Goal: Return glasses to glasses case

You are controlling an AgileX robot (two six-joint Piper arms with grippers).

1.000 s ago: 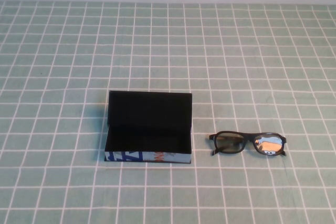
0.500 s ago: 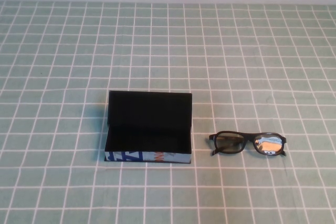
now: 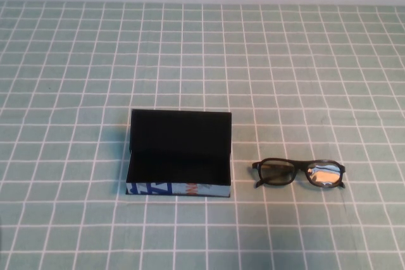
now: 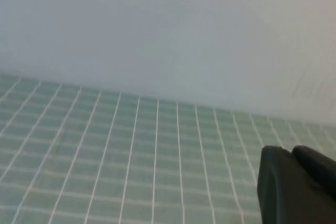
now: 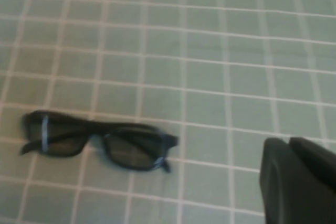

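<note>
The glasses case (image 3: 179, 153) lies open on the green checked cloth, left of centre, its lid standing up at the back and its light blue front edge (image 3: 177, 189) toward me. Its black inside is empty. The black glasses (image 3: 299, 173) lie on the cloth just right of the case, lenses reflecting light. They also show in the right wrist view (image 5: 100, 140). My right gripper (image 5: 289, 141) is shut and empty, hovering apart from the glasses. My left gripper (image 4: 291, 149) is shut and empty over bare cloth. Neither gripper shows in the high view.
The green checked cloth (image 3: 202, 61) covers the whole table. A pale wall (image 4: 168, 35) rises behind the far edge.
Case and glasses have not moved. Only the reflection in one lens has shifted, from orange and blue to paler.
</note>
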